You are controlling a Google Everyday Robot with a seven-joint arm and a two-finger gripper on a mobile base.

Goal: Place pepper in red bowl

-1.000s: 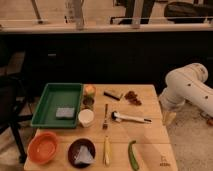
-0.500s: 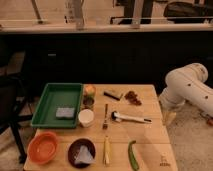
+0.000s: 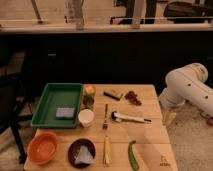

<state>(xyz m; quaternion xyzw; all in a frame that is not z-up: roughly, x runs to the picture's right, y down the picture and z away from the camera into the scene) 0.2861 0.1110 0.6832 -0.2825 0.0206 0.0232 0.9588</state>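
I see the long, slim, slightly curved green pepper [image 3: 132, 155] lying on the light wooden table [image 3: 150, 137] at lower centre-right, just beside a pale yellow stick-like vegetable [image 3: 106, 150]. The round shallow orange-red bowl [image 3: 43, 148] sits at lower left, well apart from the pepper. My gripper [image 3: 169, 118] hangs off the table's right edge, under the white arm [image 3: 187, 90]; whether it is spread or closed I cannot tell.
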